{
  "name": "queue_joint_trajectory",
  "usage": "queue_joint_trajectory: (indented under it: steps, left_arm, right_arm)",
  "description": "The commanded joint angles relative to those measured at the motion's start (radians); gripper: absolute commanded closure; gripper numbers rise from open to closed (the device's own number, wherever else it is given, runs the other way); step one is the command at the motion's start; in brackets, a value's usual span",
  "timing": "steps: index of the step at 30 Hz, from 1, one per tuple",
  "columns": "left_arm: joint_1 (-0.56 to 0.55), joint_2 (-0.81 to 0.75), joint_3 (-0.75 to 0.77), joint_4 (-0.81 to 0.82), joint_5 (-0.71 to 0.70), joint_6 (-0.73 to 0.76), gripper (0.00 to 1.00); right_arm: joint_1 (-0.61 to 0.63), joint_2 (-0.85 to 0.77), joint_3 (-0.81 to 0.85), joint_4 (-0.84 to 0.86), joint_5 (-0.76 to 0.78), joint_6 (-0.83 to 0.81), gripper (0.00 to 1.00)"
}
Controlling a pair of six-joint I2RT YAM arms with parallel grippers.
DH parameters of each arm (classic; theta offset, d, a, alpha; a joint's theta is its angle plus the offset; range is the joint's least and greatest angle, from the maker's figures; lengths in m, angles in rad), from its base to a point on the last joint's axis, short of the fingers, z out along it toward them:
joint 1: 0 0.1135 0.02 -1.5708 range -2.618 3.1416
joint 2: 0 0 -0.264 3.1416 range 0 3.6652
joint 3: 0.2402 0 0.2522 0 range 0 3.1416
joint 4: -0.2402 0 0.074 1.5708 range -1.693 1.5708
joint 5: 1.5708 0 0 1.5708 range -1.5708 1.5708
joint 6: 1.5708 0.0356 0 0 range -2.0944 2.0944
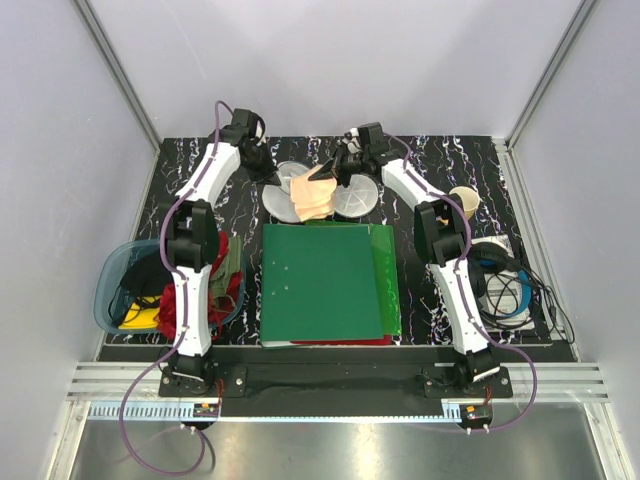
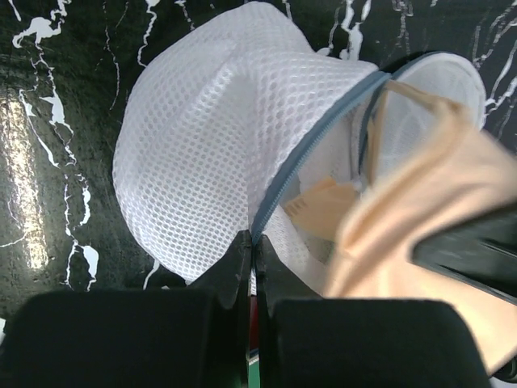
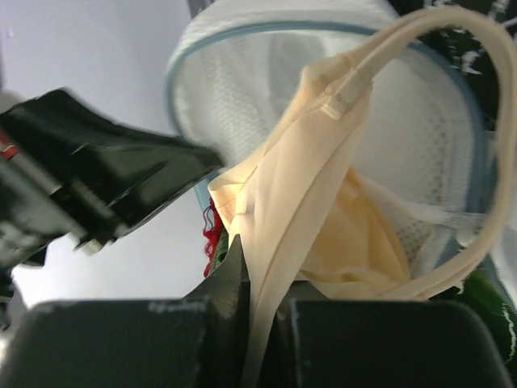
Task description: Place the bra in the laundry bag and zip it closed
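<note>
- A green folder (image 1: pixel 322 283) lies in the middle of a black, white-veined surface (image 1: pixel 440 160); everything below is placed relative to it.
- Just beyond the folder's far edge sits the laundry bag (image 1: pixel 355 200), a round white mesh pouch with its mouth open and its blue-grey zip (image 2: pixel 315 145) undone.
- The bra (image 1: pixel 312 193), pale peach, drapes over the open bag beyond the folder's far edge, partly lifted off the surface. One strap (image 3: pixel 501 121) loops across the bag's rim. Whether any of the bra lies fully inside cannot be told.
- The left end effector (image 2: pixel 252 249), beyond the folder's far left corner, has its fingers pressed together, pinching the bag's mesh edge beside the zip.
- The right end effector (image 3: pixel 260 279), beyond the middle of the folder's far edge, is closed tight on a fold of the bra's fabric.
- Left of the folder stands a translucent blue tub (image 1: pixel 112 285), with a red cloth (image 1: pixel 236 288) inside it. Right of the folder's far corner is a yellow mug (image 1: pixel 464 203).
</note>
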Motion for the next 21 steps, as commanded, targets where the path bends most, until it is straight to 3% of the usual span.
queue_joint_trajectory:
  steps: [1, 10, 15, 21]
  left_arm:
    - [-0.029, -0.113, -0.011, 0.046, 0.023, 0.023, 1.00]
    - [-0.123, -0.170, -0.112, 0.060, 0.032, 0.047, 1.00]
    - [-0.151, -0.162, -0.135, 0.069, 0.106, 0.070, 1.00]
    - [-0.158, -0.199, -0.234, 0.091, 0.144, 0.083, 1.00]
  right_arm:
    - [0.003, 0.022, 0.040, -0.065, 0.026, 0.008, 1.00]
    - [0.016, 0.180, 0.264, -0.082, 0.114, 0.211, 1.00]
    - [0.020, 0.253, 0.364, -0.061, 0.102, 0.313, 1.00]
    - [0.022, 0.292, 0.393, 0.121, 0.149, 0.377, 1.00]
